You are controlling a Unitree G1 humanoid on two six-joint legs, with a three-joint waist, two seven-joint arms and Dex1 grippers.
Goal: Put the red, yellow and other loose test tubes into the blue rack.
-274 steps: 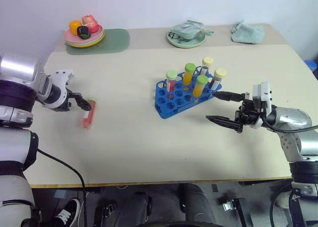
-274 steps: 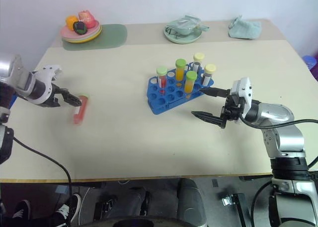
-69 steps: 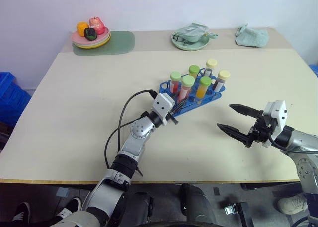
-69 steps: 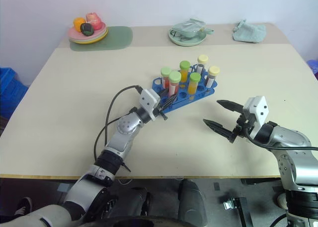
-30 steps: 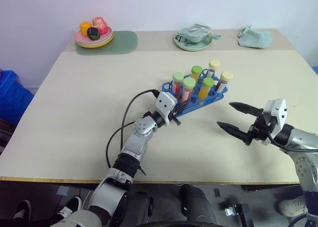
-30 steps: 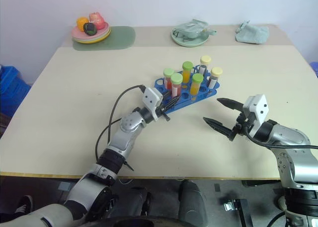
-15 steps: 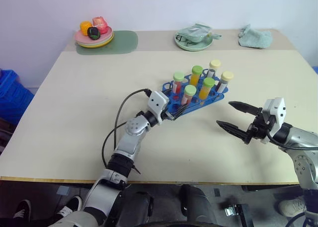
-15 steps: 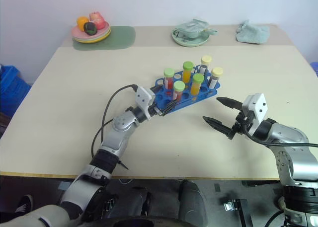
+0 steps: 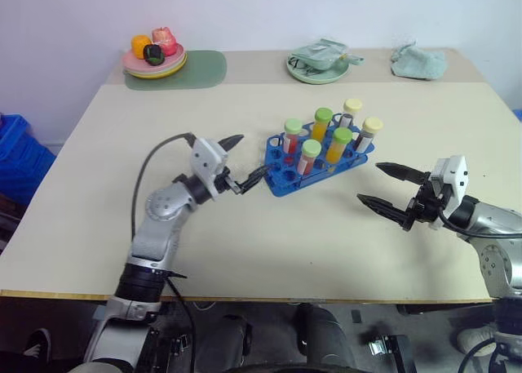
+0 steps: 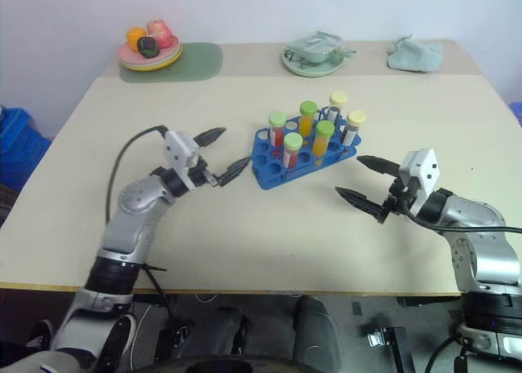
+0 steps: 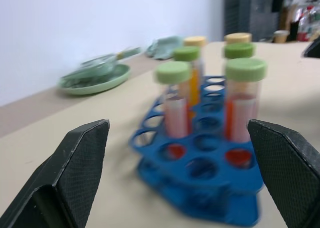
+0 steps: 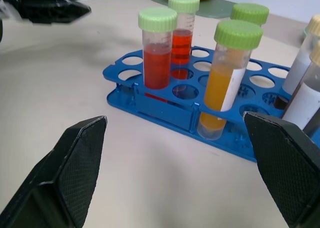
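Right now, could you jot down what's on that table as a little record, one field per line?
rack: bright blue plastic rack with round holes, near the table's middle
tubes: six clear capped test tubes standing upright in the rack, four green caps, two pale yellow
loose tubes: none visible on the beige table
left gripper: open, holding nothing, just beside the rack's near end
right gripper: open, holding nothing, apart from the rack
far edge: plate of toy food, green plate, crumpled pale cloth

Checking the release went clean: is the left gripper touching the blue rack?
Apart. The right eye view shows bare table between the open left gripper and the blue rack; the left wrist view shows the same gap.
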